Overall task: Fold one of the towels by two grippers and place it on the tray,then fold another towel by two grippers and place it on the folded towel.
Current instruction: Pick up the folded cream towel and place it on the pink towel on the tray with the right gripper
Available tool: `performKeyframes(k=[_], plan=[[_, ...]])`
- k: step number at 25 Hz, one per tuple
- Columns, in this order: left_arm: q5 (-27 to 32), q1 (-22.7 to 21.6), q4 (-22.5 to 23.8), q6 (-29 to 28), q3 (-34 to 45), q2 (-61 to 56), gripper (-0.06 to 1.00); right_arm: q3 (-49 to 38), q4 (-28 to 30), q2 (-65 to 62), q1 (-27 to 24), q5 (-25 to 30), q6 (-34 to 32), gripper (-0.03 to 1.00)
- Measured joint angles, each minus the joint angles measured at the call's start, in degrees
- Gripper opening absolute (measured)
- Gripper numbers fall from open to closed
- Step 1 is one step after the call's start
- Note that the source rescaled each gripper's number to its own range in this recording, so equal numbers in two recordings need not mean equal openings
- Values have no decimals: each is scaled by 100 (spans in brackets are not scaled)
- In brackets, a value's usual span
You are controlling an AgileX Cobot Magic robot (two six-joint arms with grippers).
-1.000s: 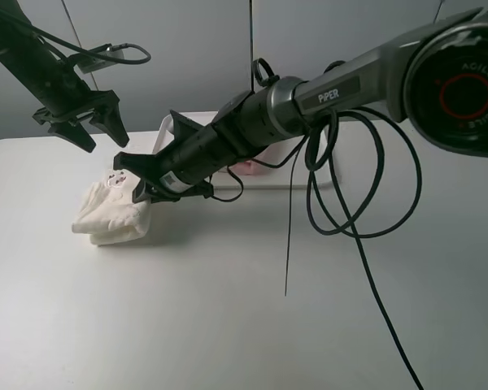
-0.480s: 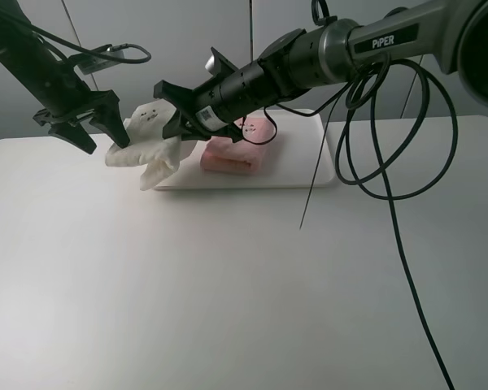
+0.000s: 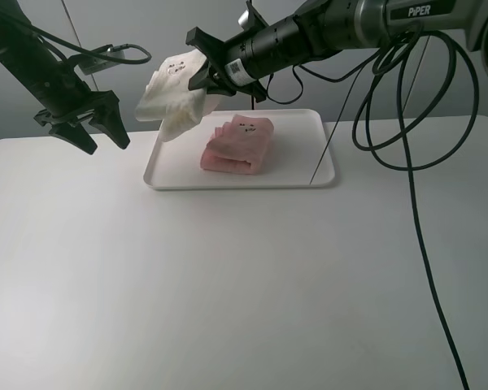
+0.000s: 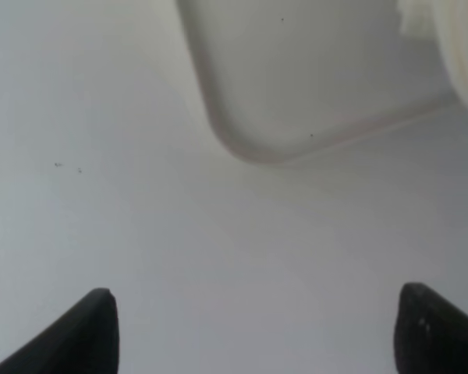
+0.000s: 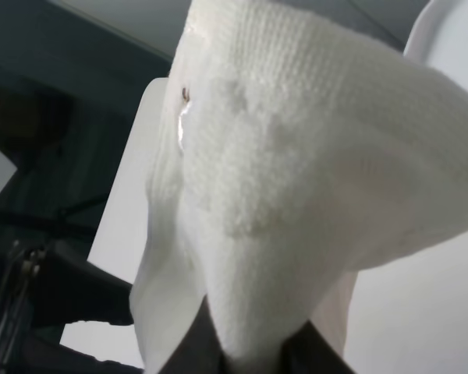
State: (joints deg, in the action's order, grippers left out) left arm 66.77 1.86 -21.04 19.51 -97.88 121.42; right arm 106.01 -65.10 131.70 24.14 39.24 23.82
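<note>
The right gripper (image 3: pixel 207 77) is pinched tight on the cream towel (image 3: pixel 172 96) – the pink towel (image 3: pixel 237 145) lies just below, toward the tray (image 3: pixel 309 175) middle – left gripper (image 3: pixel 93 126) wide open, empty

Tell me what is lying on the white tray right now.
Only the folded pink towel lies on the tray. The cream towel hangs in the right gripper above the tray's left end, not touching it. Whatever is under the pink towel is covered.
</note>
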Motion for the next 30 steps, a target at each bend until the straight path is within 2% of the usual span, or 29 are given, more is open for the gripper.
performKeyframes(k=[5,9,13,22,24,25,30], plan=[[0,0,0,0,0,0,93,0,445,14,-367,142,-291,8],[12,0,0,0,0,0,93,0,486,189,-584,191,-360,8],[23,0,0,0,0,0,93,0,564,393,-596,247,-370,8],[48,0,0,11,0,0,93,0,1298,548,-596,84,-558,8],[48,0,0,11,0,0,93,0,1322,548,-596,24,-704,16],[48,0,0,11,0,0,93,0,1322,548,-596,-11,-765,26],[48,0,0,11,0,0,93,0,1345,548,-596,-37,-831,84]])
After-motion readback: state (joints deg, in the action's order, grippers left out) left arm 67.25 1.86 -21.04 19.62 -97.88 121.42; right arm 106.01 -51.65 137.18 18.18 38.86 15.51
